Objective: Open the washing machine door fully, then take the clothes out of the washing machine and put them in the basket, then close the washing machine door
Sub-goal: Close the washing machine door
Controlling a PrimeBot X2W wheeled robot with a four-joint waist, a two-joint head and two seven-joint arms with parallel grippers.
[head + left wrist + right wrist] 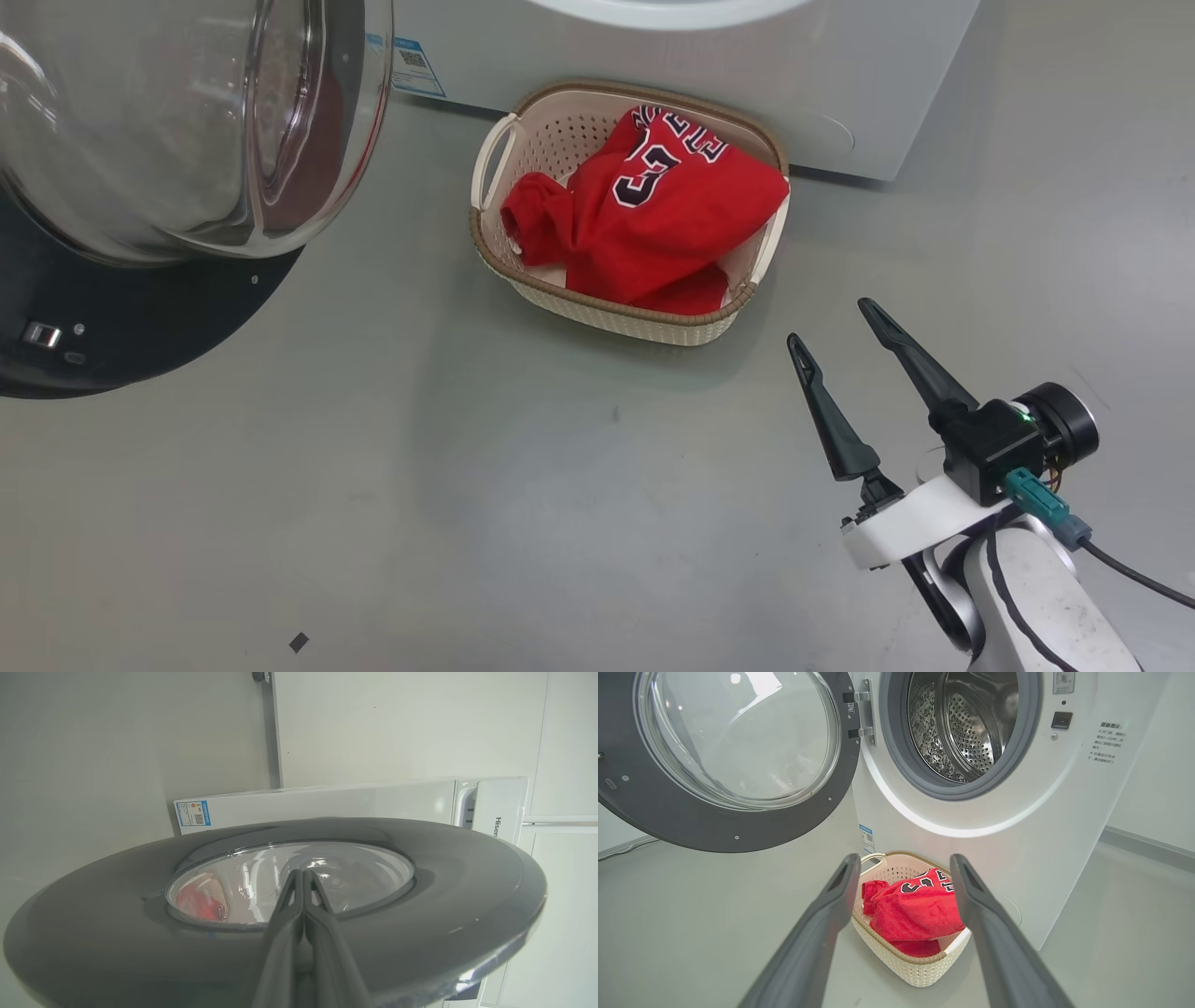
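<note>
In the head view the washing machine door [168, 140] stands swung wide at the left. The clothes [672, 215] lie heaped in the basket [597, 313], close against the washing machine [747, 56]. The right tool [829, 322] hangs near the basket, spread wide and empty, and if it strays leftward a closing swing could strike it. In the left wrist view the left tool [302, 872] is pinched shut on nothing, tips aimed at the door's glass, contact unclear. A push there may skid off the glossy bulge. In the right wrist view the drum [966, 728] looks empty, so closing remains, and a weak push could leave the latch unengaged.
</note>
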